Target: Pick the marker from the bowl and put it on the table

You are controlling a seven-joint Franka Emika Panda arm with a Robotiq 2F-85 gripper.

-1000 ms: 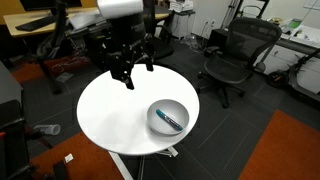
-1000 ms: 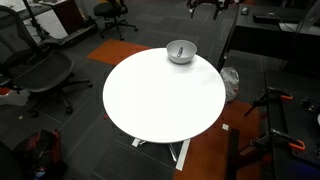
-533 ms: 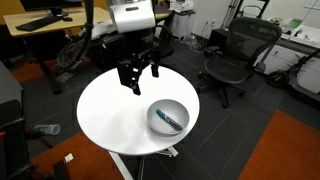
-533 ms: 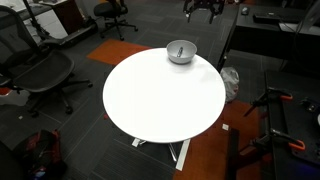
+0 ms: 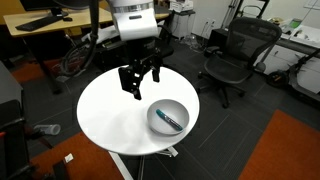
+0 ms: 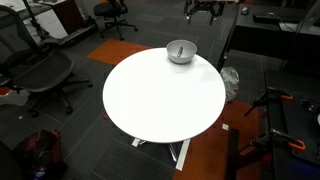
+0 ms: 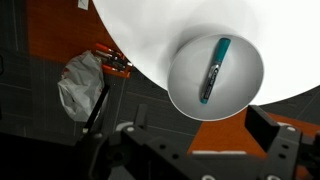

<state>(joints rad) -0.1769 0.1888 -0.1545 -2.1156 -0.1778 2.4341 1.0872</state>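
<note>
Now, in an exterior view the gripper (image 5: 141,79) hangs above the round white table (image 5: 108,112), a little above the middle of the frame. Its jaws stand wide apart and hold nothing. Compared with half a second ago it sits slightly lower and more to the right in the frame, so nearer to the bowl (image 5: 160,108); compared with one second ago the shift is clearer. The grey bowl rests on the table's lower right part and has not moved. The marker (image 5: 171,121) lies inside it, a dark stick with a teal part. A black office chair (image 5: 236,52) stands to the right of the table, and a light-wood desk (image 5: 40,27) is in the upper left.

Next, in an exterior view from across the table, the bowl (image 6: 180,51) is at the far edge of the table (image 6: 160,105), in the upper middle of the frame. The marker can be seen in it as a small dark stick. The gripper (image 6: 203,9) is a dark shape at the top edge, almost where it was before; its jaws are wide apart.

Finally, in the wrist view the bowl (image 7: 240,88) fills the upper right, near the table's edge (image 7: 150,35). The marker (image 7: 213,72) lies across its bottom, nearly upright in the frame, teal end on top. The gripper (image 7: 192,122) shows both fingers (image 7: 125,133) at the bottom edge, far apart. A crumpled pale bag (image 7: 80,88) lies on the floor at the left.
</note>
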